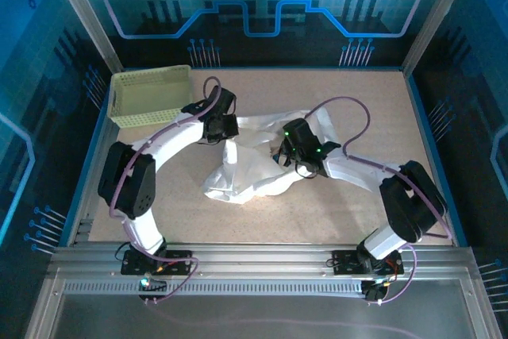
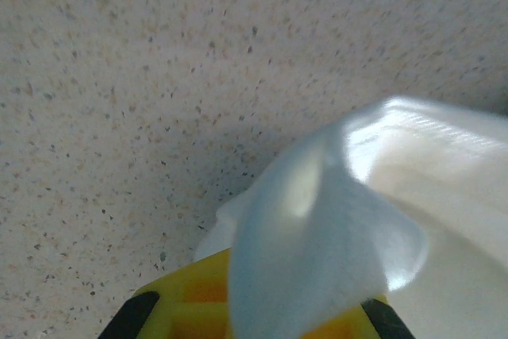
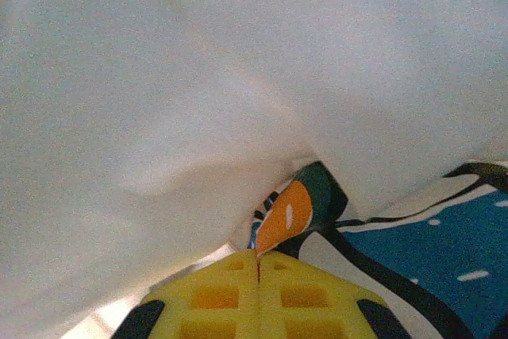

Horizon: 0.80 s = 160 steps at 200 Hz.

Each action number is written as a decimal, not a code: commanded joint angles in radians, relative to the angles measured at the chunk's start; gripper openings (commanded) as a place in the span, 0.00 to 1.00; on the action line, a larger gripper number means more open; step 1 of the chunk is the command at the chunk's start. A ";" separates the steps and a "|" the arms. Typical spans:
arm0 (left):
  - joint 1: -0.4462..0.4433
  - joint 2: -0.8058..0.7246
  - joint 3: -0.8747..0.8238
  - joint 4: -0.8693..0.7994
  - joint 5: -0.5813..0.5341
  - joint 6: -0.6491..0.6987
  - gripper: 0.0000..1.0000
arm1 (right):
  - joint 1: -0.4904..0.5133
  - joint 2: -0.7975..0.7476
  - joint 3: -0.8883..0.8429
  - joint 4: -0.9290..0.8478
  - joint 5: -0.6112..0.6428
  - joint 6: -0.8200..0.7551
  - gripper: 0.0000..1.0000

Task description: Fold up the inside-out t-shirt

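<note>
Where the top view takes in the whole white t-shirt [image 1: 246, 168], it lies bunched on the speckled table [image 1: 357, 93] between the two grippers. Its longer run goes crosswise from the left gripper [image 1: 228, 126] to the right gripper [image 1: 284, 155], and a crumpled lobe sags from that run toward the arm bases. A pale yellow-green lattice basket [image 1: 151, 94] stands on the outer side of the left gripper, a little beyond it and apart from the cloth.

The left wrist camera shows something the top view cannot: a fold of the shirt [image 2: 413, 196] draped over the yellow fingers [image 2: 182, 299], with bare table [image 2: 119, 77] ahead of them. The cloth covers the gap, but this gripper is closed.

At the right wrist, the yellow fingers [image 3: 317, 299] meet along a thin seam, and the right gripper [image 3: 259, 263] pinches the shirt [image 3: 198, 101] at its tip. Just ahead of that tip sits an orange and green patch [image 3: 284, 220]. To its right lies the printed graphic [image 3: 444, 244], blue with dark outlines. No writing can be read.
</note>
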 commanded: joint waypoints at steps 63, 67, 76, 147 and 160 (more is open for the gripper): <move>-0.046 0.173 0.184 -0.170 -0.008 0.071 0.10 | 0.007 0.024 -0.037 0.063 -0.096 -0.020 0.00; -0.050 0.183 0.189 -0.172 -0.008 0.071 0.10 | 0.006 0.036 -0.035 0.060 -0.097 -0.019 0.00; -0.057 0.196 0.192 -0.174 -0.006 0.069 0.10 | 0.007 0.063 -0.036 0.038 -0.092 -0.011 0.00; -0.077 0.183 0.136 -0.126 0.014 0.048 0.10 | 0.011 0.181 0.025 -0.054 -0.079 0.016 0.17; -0.078 0.175 0.126 -0.117 0.015 0.045 0.09 | 0.015 0.188 0.039 -0.084 -0.063 0.024 0.31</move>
